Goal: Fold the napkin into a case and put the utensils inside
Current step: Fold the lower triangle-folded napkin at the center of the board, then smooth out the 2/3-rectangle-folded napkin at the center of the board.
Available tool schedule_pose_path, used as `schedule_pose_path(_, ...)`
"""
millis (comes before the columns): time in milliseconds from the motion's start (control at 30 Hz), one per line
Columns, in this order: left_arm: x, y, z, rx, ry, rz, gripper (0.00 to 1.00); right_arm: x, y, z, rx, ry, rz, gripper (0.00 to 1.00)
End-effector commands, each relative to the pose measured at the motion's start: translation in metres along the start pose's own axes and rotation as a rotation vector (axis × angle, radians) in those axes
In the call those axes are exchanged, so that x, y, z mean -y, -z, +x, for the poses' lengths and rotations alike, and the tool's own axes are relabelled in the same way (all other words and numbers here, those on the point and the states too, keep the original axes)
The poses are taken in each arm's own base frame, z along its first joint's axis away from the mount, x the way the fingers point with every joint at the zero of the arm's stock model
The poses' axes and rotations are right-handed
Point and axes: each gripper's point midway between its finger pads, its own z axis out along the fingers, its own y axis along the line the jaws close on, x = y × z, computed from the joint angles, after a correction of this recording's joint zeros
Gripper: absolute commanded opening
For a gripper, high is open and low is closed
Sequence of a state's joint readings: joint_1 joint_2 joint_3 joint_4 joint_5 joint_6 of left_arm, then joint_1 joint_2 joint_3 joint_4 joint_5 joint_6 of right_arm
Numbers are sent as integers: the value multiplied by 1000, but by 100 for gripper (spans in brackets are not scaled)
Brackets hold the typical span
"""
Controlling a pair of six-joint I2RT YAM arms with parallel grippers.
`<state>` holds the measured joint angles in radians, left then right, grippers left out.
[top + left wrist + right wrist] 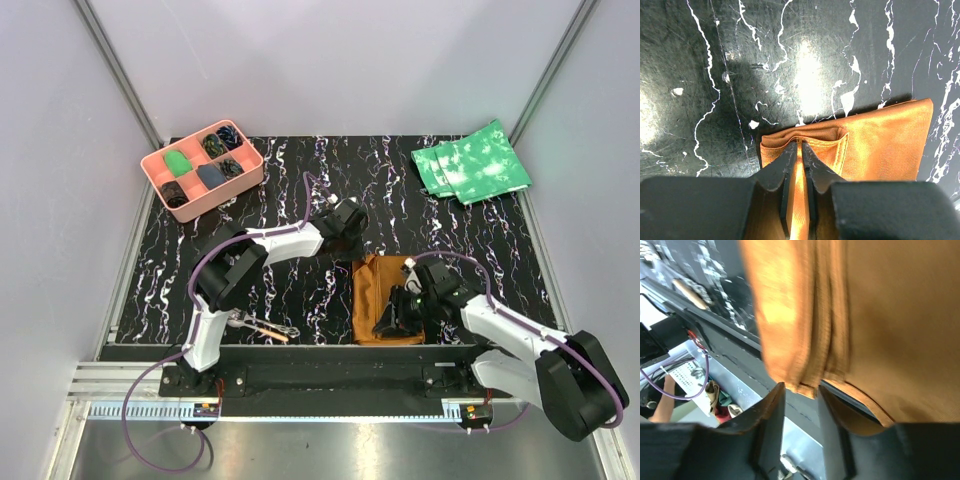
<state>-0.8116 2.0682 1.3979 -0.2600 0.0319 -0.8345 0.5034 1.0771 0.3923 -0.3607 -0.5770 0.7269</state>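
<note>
On your table (450, 230) the napkin (372, 295) lies folded by the near edge, right of centre, your left gripper (800, 146) clenched on its far-left corner, your right gripper (801, 389) standing slack-fingered at its near edge, and the utensils (262, 327) left of centre.

Bright overhead light, uneven sharpness
White glare spots sit on the glossy table (807, 70) ahead of the left pincer (800, 146); the napkin (805, 315) above the right pincer (801, 387) is smeared and blurred.
</note>
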Motion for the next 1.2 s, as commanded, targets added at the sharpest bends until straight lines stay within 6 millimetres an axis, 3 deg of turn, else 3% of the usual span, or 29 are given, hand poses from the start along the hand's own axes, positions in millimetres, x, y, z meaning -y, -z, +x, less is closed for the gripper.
schedule_pose_path(0, -7, 4, 10, -30, 2, -15, 15, -3, -2, 6, -3, -41, -32, 37)
schedule_pose_path(167, -6, 4, 10, -31, 3, -12, 14, -5, -3, 2, 16, -38, -40, 25)
schedule_pose_path(767, -6, 4, 10, -32, 2, -11, 14, -4, 4, -9, 60, -7, 33, 32)
schedule_pose_path(1167, -5, 5, 9, -28, 4, -9, 13, -10, -11, -4, 11, -33, -33, 30)
